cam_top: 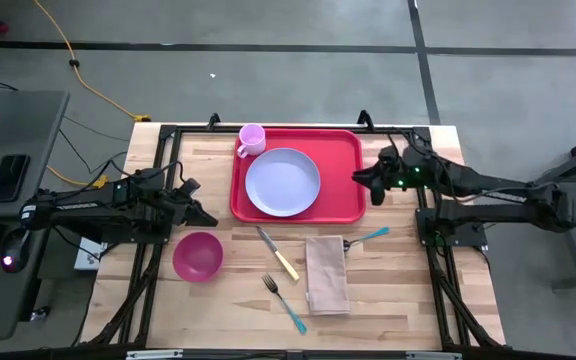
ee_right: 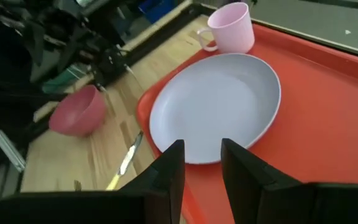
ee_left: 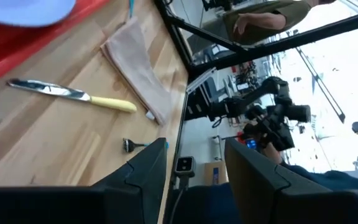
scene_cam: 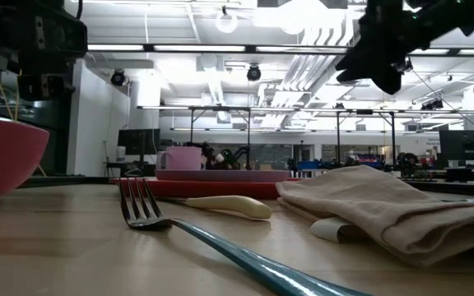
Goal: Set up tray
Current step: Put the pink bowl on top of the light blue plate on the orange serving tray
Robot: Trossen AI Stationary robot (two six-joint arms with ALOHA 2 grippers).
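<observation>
The tray [cam_top: 346,205] lies at the table's far middle, carrying a plate [cam_top: 283,182] and a cup [cam_top: 251,139]. The right gripper [cam_top: 361,177] hovers over the tray's right edge, fingers slightly apart, empty. The left gripper [cam_top: 211,216], open and empty, waits left of the tray; reaching across could knock the bowl [cam_top: 198,255].

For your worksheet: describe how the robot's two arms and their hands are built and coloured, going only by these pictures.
Both arms are dark, nearly black, made of slim jointed segments. The left hand and the right hand each end in two flat, dark, blunt-tipped fingers. Small green lights glow on the right arm near its wrist, and thin dark cables run along it. No lettering is readable.
</observation>
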